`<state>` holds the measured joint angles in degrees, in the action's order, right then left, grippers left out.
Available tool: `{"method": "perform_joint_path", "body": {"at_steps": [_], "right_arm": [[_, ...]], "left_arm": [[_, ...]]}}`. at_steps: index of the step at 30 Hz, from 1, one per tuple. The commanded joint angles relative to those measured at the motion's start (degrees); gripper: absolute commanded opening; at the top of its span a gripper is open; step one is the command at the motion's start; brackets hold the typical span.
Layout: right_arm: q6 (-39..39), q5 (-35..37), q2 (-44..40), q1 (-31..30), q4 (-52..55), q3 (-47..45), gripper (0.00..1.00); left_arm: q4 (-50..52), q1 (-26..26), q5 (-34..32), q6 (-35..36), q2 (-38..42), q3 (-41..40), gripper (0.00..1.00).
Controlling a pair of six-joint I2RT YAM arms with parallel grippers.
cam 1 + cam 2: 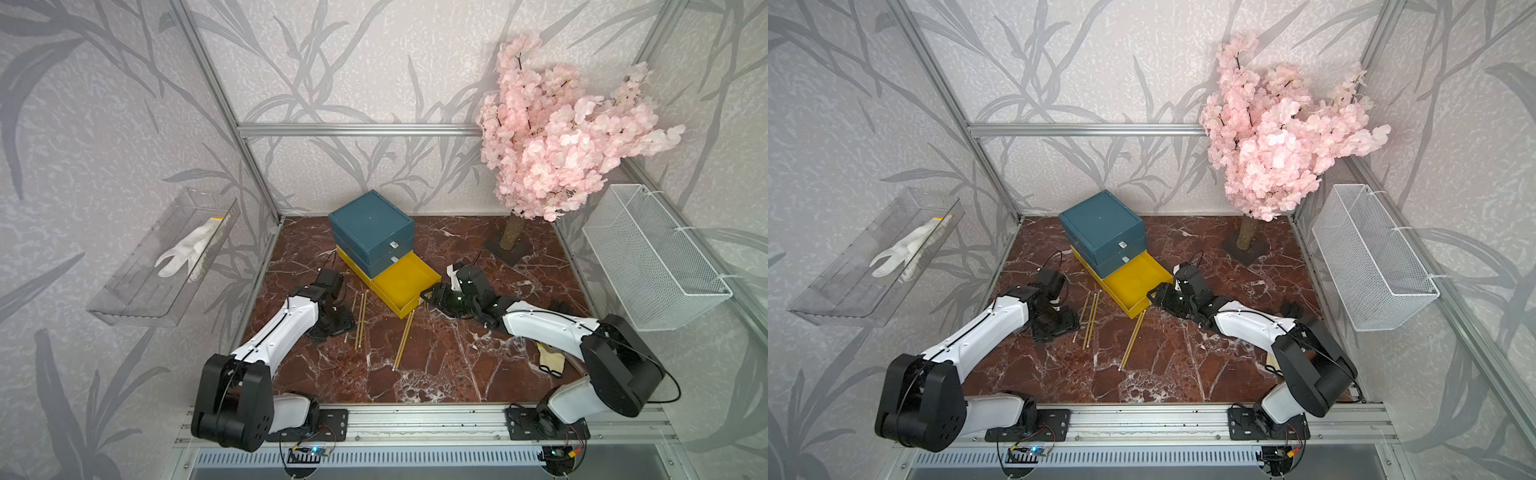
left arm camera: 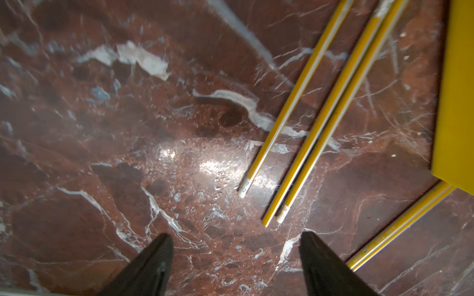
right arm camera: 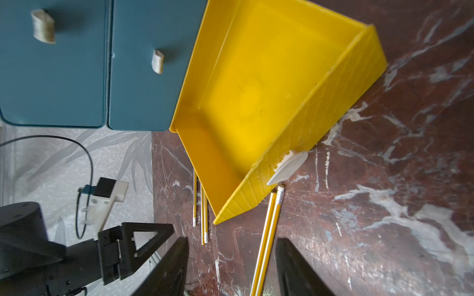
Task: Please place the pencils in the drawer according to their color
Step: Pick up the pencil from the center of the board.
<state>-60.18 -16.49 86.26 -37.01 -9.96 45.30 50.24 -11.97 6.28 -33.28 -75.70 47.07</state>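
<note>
Yellow pencils (image 1: 360,321): I count five, on the tabletop (image 1: 457,365)
Drawer (image 1: 370,224): three tiers, yellow one out
Left hand (image 2: 236,234): low, fingers apart, empty
Right hand (image 3: 232,239): fingers apart, empty

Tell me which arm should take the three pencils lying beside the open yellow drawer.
Left, probably. The left gripper, open and empty, points at the ends of the three pencils; the right gripper sits to the right of the yellow drawer.

The left arm (image 1: 282,328) and right arm (image 1: 548,328) match: white shells dotted with small dark screws, bulky black rounded joints, 1 thin black cable along each shell. Black base plates (image 1: 332,424) sit on the aluminium rail (image 1: 415,417); red and black wires (image 1: 307,436) loop at the rail's near edge. The fingers (image 2: 151,266) are black tapered wedges.
</note>
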Motion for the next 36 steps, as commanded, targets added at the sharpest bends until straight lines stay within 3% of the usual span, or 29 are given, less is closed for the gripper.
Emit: {"method": "perform_joint_path", "body": {"at_steps": [1, 8, 28, 36], "right_arm": [[0.20, 0.85, -1.49, 0.28, 1.09, -0.91, 0.58], [-0.46, 0.85, -1.61, 0.23, 0.55, -1.08, 0.58], [-0.97, 1.99, -3.01, 0.27, 0.29, -1.62, 0.58], [-1.00, 2.52, -3.81, 0.28, 0.35, -2.02, 0.58]], "left_arm": [[-1.46, -0.17, -0.62, -1.51, -0.88, -0.75, 0.75], [-3.50, -0.19, -0.56, -1.88, -5.76, 0.09, 0.65], [-5.81, -0.16, -2.59, -0.96, -14.18, 0.41, 0.52], [-5.91, -0.17, -2.45, -0.74, -15.00, 0.42, 0.36]]}}
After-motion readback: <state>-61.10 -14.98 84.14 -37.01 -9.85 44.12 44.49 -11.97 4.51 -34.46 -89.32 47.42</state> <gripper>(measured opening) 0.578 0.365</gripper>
